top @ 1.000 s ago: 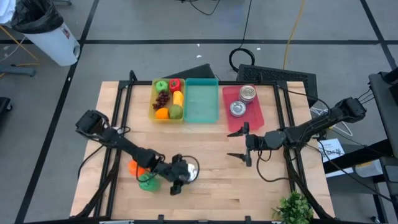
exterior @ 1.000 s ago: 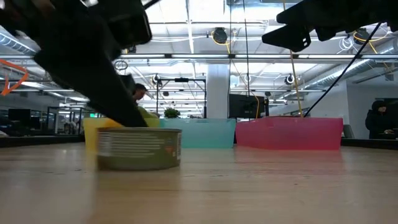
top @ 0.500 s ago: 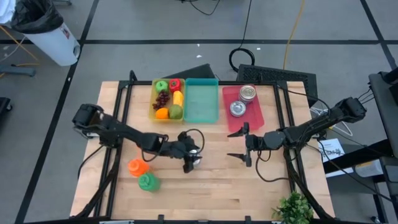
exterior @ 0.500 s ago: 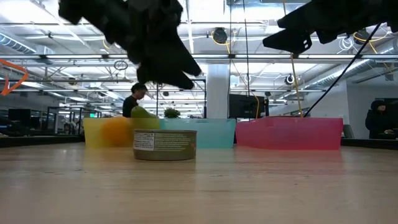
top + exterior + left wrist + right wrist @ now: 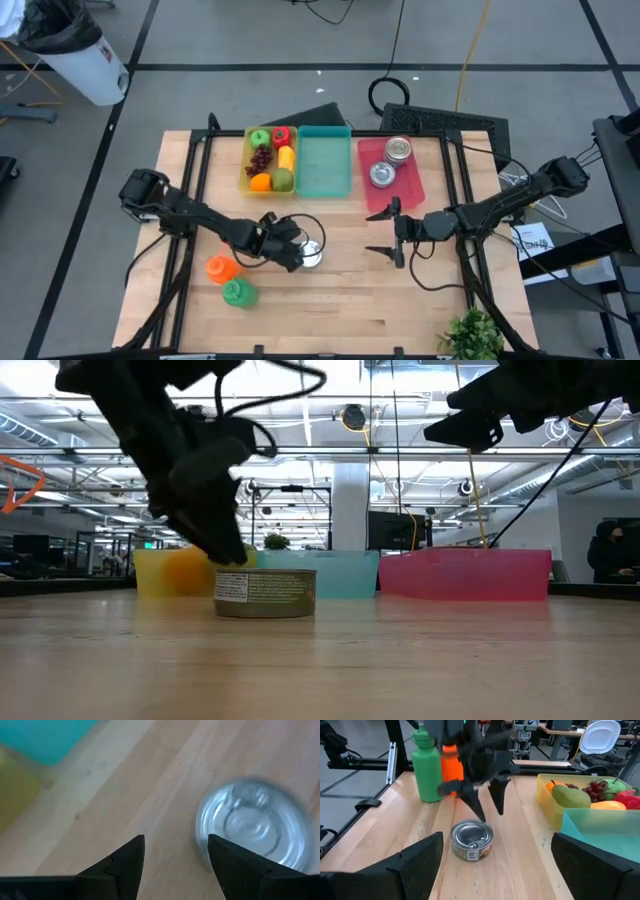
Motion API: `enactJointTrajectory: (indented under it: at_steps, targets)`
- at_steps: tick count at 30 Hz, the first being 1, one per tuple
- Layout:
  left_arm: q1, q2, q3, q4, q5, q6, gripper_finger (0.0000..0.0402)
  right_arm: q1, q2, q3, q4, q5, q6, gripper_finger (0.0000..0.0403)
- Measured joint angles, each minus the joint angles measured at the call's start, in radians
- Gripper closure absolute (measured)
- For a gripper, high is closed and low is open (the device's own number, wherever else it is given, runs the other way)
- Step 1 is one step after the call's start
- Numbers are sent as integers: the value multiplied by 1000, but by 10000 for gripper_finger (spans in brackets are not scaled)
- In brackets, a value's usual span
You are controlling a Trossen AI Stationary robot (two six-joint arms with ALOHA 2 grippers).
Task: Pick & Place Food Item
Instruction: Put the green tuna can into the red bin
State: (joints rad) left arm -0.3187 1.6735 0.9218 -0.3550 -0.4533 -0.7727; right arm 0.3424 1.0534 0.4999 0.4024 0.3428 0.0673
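Note:
A silver tin can [image 5: 312, 255] with a paper label stands upright on its base on the wooden table, also in the low view [image 5: 265, 593] and the right wrist view [image 5: 471, 840]. My left gripper [image 5: 287, 246] is open, just left of the can and above its rim [image 5: 486, 805]. In the left wrist view the can [image 5: 250, 825] lies beside one finger, outside the gap [image 5: 175, 847]. My right gripper [image 5: 390, 231] is open and hangs in the air to the can's right [image 5: 465, 425].
At the far edge stand a yellow bin [image 5: 246, 175] of fruit, a teal bin [image 5: 324, 165] and a red bin [image 5: 408, 182] holding two cans. A green bottle [image 5: 238, 292] and an orange bottle [image 5: 219, 268] stand near the left arm. A plant [image 5: 470, 335] sits at the near right corner.
My left gripper moved the can from near the bottles toward the table's middle and far side, where it now stands. The gripper then drew back a little to the left and off the can. The right arm kept still.

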Motion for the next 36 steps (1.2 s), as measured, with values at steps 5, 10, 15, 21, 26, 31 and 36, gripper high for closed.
enactJointTrajectory:
  at_steps: [5, 10, 15, 21, 26, 31, 36]
  targets:
    - [-2, 36, 3, -29, 12, -36, 174, 0, 0, 0, 16, 0, 0, 51]
    - [-1, 41, 4, -102, 0, -114, 174, 0, 0, 0, 11, 0, 0, 51]
    - [0, 40, 5, -158, -6, -189, 174, 0, 0, 0, 12, 0, 0, 51]
    - [7, 43, 1, -248, -1, -255, 174, 0, 0, 0, 12, 0, 0, 51]
    - [16, 44, 0, -301, 22, -286, 174, 0, 0, 0, 12, 0, 0, 51]
    - [15, 46, 0, -295, 13, -279, 174, 0, 0, 0, 15, 0, 0, 51]
    - [16, 46, 0, -277, 0, -249, 174, 0, 0, 0, 13, 0, 0, 51]
